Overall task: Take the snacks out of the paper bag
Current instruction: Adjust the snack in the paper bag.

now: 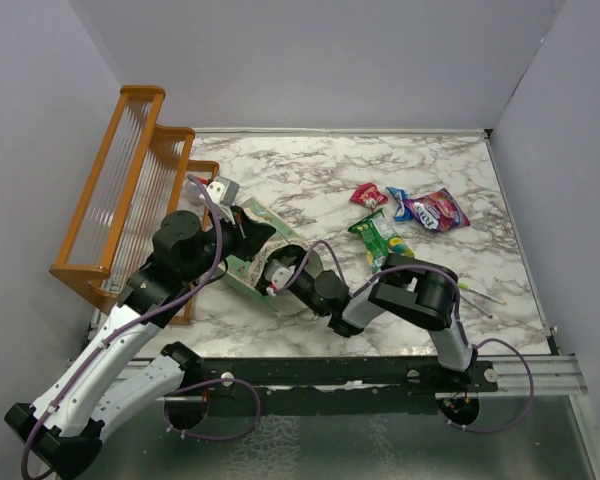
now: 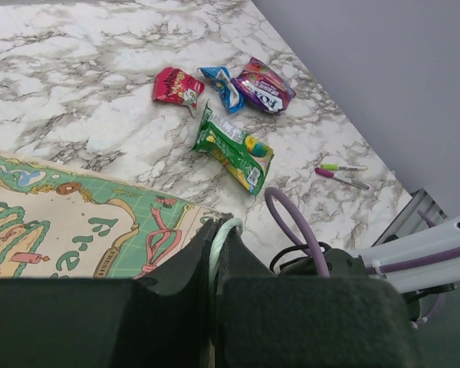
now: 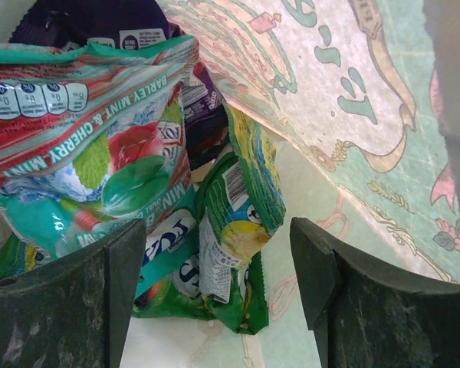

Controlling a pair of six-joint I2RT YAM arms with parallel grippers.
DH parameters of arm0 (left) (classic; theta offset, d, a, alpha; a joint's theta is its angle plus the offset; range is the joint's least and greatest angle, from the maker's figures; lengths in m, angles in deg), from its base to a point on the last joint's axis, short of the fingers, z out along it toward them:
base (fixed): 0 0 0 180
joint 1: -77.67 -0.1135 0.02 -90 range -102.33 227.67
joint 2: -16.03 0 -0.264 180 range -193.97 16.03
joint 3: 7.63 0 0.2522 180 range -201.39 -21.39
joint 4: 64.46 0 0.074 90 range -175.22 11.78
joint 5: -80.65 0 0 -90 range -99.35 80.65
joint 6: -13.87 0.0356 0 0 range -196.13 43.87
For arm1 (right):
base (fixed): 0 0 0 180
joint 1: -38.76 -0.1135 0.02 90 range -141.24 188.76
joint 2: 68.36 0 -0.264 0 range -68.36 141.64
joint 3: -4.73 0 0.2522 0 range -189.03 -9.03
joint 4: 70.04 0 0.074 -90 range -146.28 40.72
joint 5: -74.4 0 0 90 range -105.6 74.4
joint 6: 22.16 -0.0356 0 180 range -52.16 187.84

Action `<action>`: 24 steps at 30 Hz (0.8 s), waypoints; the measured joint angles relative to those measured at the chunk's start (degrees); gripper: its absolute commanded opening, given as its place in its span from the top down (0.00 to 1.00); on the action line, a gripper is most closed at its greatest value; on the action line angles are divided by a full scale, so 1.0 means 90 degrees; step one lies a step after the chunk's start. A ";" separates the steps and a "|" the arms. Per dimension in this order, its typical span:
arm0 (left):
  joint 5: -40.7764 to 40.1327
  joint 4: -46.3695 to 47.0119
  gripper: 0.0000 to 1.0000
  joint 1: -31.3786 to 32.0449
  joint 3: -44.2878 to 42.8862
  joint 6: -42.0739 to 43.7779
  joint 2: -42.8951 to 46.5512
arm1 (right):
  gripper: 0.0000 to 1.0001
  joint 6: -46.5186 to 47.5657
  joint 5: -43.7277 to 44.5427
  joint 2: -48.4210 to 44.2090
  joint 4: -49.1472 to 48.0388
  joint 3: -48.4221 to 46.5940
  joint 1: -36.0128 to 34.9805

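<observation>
The pale-green paper bag point(image 1: 261, 214) lies on its side at the table's left; its printed side fills the lower left of the left wrist view point(image 2: 77, 230). My left gripper point(image 1: 242, 230) is shut on the bag's thin loop handle point(image 2: 219, 239). My right gripper point(image 1: 271, 272) is inside the bag, open, its fingers either side of a green snack packet point(image 3: 241, 222). A teal-and-red mint packet point(image 3: 84, 130) and a purple one point(image 3: 203, 115) lie behind it. Out on the table lie a red packet point(image 1: 368, 194), a blue one point(image 1: 398, 203), a purple one point(image 1: 435, 210) and a green one point(image 1: 380, 238).
The orange wooden rack point(image 1: 130, 180) stands along the left edge beside the bag. Thin pink-and-green pens point(image 1: 475, 292) lie at the right near the front edge and also show in the left wrist view point(image 2: 339, 172). Grey walls close the table's back and sides.
</observation>
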 measured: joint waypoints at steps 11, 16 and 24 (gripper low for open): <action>0.0027 -0.0007 1.00 0.0000 0.0000 -0.0051 0.0000 | 0.25 0.0010 -0.0010 0.0085 -0.0034 -0.0044 0.0175; 0.0027 -0.0010 1.00 0.0000 0.0000 -0.0053 0.0000 | 0.32 0.0012 -0.0187 0.0109 0.0010 -0.0228 0.0243; 0.0024 -0.0010 1.00 0.0000 0.0000 -0.0058 0.0000 | 0.71 -0.0036 -0.0508 0.0182 0.0180 -0.0702 0.0410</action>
